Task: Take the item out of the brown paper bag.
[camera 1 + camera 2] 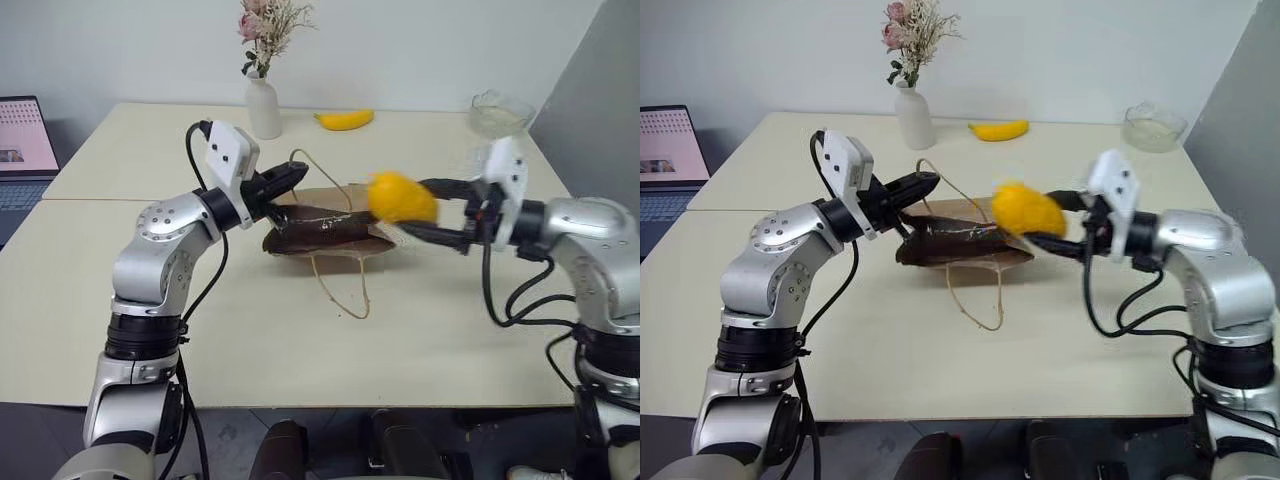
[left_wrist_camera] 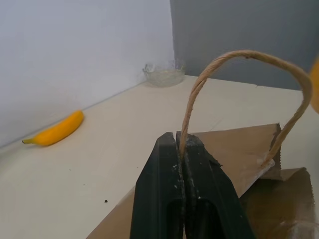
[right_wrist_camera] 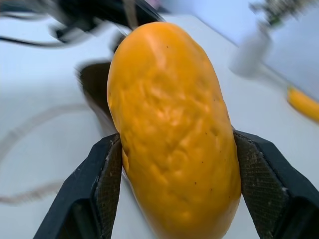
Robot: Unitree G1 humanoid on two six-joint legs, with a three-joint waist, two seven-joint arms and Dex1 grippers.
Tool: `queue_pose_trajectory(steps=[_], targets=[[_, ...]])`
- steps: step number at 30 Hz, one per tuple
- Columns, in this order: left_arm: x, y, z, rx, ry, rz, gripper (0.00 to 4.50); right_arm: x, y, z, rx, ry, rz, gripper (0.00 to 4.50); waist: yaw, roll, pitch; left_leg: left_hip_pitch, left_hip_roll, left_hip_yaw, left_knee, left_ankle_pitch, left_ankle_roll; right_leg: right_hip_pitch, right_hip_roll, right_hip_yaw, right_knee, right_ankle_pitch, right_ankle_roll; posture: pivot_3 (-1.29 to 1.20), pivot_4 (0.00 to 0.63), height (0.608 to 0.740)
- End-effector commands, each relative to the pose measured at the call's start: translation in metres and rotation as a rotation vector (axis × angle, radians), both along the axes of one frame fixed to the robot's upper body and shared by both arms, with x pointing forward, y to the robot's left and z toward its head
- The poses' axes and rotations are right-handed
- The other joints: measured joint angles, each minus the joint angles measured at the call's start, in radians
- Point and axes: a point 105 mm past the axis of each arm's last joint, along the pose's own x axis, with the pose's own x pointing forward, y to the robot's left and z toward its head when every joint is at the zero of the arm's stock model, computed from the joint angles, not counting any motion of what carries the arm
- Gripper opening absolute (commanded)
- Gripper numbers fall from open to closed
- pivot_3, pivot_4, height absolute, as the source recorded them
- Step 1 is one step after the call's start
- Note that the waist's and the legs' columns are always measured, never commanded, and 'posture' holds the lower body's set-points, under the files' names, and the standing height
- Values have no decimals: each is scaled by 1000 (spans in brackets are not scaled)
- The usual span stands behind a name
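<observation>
The brown paper bag point(image 1: 330, 230) lies on its side mid-table, its mouth open toward me. My left gripper point(image 1: 296, 177) is shut on one tan loop handle point(image 2: 239, 57) and holds it up; the other handle point(image 1: 345, 290) trails on the table toward me. The item point(image 1: 402, 197), a yellow-orange oval fruit, hangs in the air just right of the bag's mouth, outside the bag. My right gripper point(image 1: 428, 209) is shut on the item, one finger on each side point(image 3: 174, 134).
A yellow banana point(image 1: 345, 120) lies at the back of the table beside a white vase point(image 1: 263, 105) of dried flowers. A glass bowl point(image 1: 500, 110) sits at the back right. A laptop point(image 1: 25, 150) stands off the left edge.
</observation>
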Motion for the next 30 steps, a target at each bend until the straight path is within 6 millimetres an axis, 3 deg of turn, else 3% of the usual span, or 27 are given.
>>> queue_pose_trajectory(steps=[1,4,9,10,14,18,20,24,27,30], targets=[[0,0,6,15,-41,0,0,26,-36,-31,-182,9,-182,2935,-1,0,0,0,0,1,0,0,0,0,0,0,0,0,0,0,150,740],[0,-1,6,21,-45,-5,0,35,-60,-75,-348,90,-238,2935,-4,0,0,1,0,3,0,0,0,0,0,1,0,0,0,0,150,740],[-1,-1,4,30,-45,-6,0,35,-73,-94,-462,112,-230,2935,-5,1,1,-1,1,3,-1,0,0,-2,1,2,0,0,0,0,150,740],[-1,-1,4,31,-46,-6,0,34,-75,-95,-479,110,-228,2935,-4,1,1,-1,1,3,-1,0,0,-2,1,1,0,0,0,0,150,740],[-1,-1,3,35,-46,-8,0,26,-83,-86,-510,97,-210,4316,-2,1,1,-1,0,3,0,0,0,-1,1,1,0,0,0,0,150,740],[-1,0,2,47,-47,-14,0,10,-85,-59,-449,79,-187,4447,0,1,2,-2,0,2,0,0,0,-1,1,1,-1,0,1,0,150,740],[-1,0,2,49,-52,-15,0,-1,-76,-43,-386,55,-149,4447,1,1,2,-2,0,1,0,0,0,-1,0,1,-1,0,1,0,150,740],[2,5,2,105,-81,-9,0,-25,-16,0,-115,-59,23,4447,-8,1,2,0,1,1,0,0,0,-1,1,1,0,0,1,0,150,740],[4,11,4,124,-90,-7,628,-38,19,16,8,-80,113,4500,-7,1,2,2,2,-1,-1,0,0,0,2,0,2,0,1,0,150,740],[3,16,8,141,-93,3,1568,-45,43,23,67,-82,180,4500,-3,1,3,2,2,-2,0,0,0,0,2,-1,2,0,1,0,150,740]])
